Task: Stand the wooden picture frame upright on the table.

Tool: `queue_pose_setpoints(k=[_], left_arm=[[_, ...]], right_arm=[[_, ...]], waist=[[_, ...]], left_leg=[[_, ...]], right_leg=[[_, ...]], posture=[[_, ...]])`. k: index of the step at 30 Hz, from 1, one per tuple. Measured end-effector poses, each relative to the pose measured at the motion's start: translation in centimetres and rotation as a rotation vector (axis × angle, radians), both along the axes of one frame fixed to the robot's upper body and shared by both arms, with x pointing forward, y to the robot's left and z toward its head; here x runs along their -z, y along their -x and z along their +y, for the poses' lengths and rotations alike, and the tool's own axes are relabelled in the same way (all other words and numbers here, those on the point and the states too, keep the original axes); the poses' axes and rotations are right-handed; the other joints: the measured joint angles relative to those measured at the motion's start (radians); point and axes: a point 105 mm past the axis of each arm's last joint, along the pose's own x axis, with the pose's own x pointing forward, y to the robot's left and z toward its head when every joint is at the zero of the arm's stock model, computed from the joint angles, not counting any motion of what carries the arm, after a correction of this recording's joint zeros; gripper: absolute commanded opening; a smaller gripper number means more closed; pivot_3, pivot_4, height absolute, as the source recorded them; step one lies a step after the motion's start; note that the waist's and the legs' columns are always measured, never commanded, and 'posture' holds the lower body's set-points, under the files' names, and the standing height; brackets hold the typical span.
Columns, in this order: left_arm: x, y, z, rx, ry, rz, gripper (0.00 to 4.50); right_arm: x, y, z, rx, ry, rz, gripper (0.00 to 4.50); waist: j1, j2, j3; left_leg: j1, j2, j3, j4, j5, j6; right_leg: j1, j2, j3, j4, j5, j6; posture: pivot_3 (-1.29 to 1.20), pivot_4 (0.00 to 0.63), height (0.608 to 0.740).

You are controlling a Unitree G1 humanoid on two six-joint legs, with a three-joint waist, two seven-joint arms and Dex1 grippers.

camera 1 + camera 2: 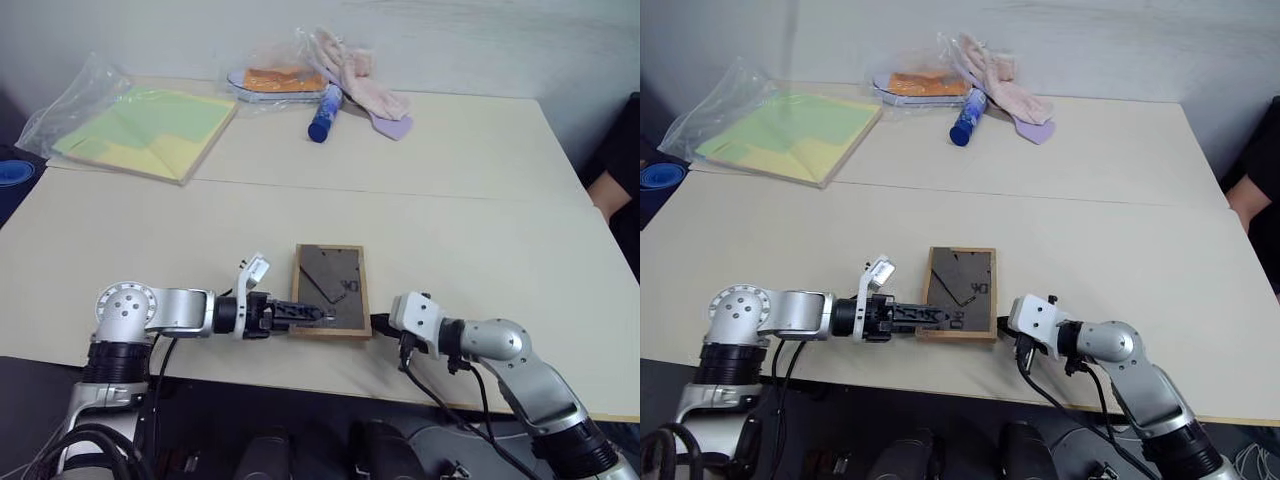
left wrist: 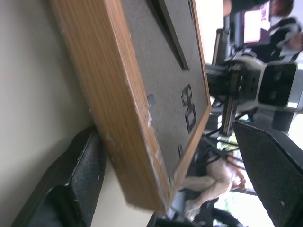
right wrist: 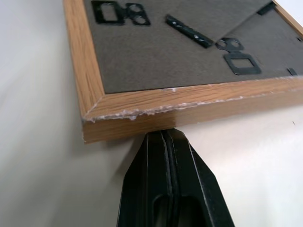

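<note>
Wooden picture frame (image 1: 331, 290) lies back-up, lower centre of table (image 1: 480, 240). Left gripper (image 1: 322, 315) spread wide astride its left edge; right gripper (image 3: 166, 137) pinched closed, tips against opposite edge. Prob light, rigid, slick wood; grip by edges.

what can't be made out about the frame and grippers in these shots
- Frame front: lies back-up on the table, so its picture is hidden in every view.
- Right gripper contact: shut fingertips meet the frame's edge; the edge's shadow hides whether they touch or wedge under.
- Left gripper: open over the frame's near corner; head views too small to show contact.
- Frame's far end: cut off in the left wrist view.
</note>
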Motion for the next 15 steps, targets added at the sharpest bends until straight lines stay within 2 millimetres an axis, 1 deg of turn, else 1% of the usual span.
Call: queue_pose_setpoints(k=[1,4,5,6,7,11,13,15], left_arm=[[0.0,0.0,-0.1,-0.004,0.004,0.004,4.30],[0.1,-0.3,-0.1,-0.028,0.013,0.022,3.68],[0.2,-0.5,-0.1,-0.038,0.011,0.027,3.35],[0.3,-0.5,-0.1,-0.042,0.007,0.028,3.27],[0.4,-0.6,-0.1,-0.047,-0.001,0.031,2.79],[0.5,-0.7,0.1,-0.067,0.012,0.041,1.76],[0.2,-0.6,-0.1,-0.065,0.060,0.044,1.34],[0.3,-0.6,-0.3,-0.070,0.082,0.050,1.27]], right_arm=[[0.0,0.0,0.0,0.001,0.003,-0.002,0.00],[0.0,0.0,0.0,0.001,0.004,-0.003,0.00],[0.0,0.0,0.0,0.001,0.004,-0.003,0.00],[0.0,0.0,0.0,0.001,0.005,-0.003,0.00],[0.0,0.0,0.0,0.001,0.005,-0.003,0.00],[0.2,0.1,-0.7,0.008,0.021,-0.006,0.00],[0.1,0.2,-1.2,0.014,0.028,-0.011,0.00],[0.1,0.3,-2.1,0.024,0.032,-0.010,0.00]], waist=[[0.001,0.000,0.000],[0.000,0.000,0.000],[0.000,0.000,0.000],[0.000,0.000,0.000],[-0.001,0.000,0.000],[-0.001,0.000,0.000],[0.001,0.000,0.000],[0.000,0.000,0.000]], left_leg=[[0.000,0.000,0.000,0.000,0.000,0.000],[0.000,0.000,0.000,0.000,0.000,0.000],[0.000,0.000,0.000,0.000,0.000,0.000],[0.000,0.000,0.000,0.000,0.000,0.000],[0.000,0.000,0.000,0.000,0.000,0.000],[0.000,0.000,0.000,0.000,0.000,0.000],[0.000,0.000,0.000,0.000,0.000,0.000],[0.000,0.000,0.000,0.000,0.000,0.000]], right_leg=[[0.000,0.000,0.000,0.000,0.000,0.000],[0.000,0.000,0.000,0.000,0.000,0.000],[0.000,0.000,-0.001,0.000,0.000,0.000],[0.000,0.001,-0.001,0.000,0.000,0.000],[0.000,0.001,-0.001,0.000,0.000,0.000],[0.000,0.001,-0.001,0.000,0.000,0.000],[0.001,0.001,-0.001,-0.002,0.000,0.000],[0.001,0.001,-0.001,-0.003,0.000,0.000]], posture=[[0.00,0.150,0.740],[0.00,0.150,0.740],[0.00,0.150,0.740],[0.00,0.150,0.740],[0.00,0.150,0.740],[0.00,0.150,0.740],[0.00,0.150,0.740],[0.00,0.150,0.740]])
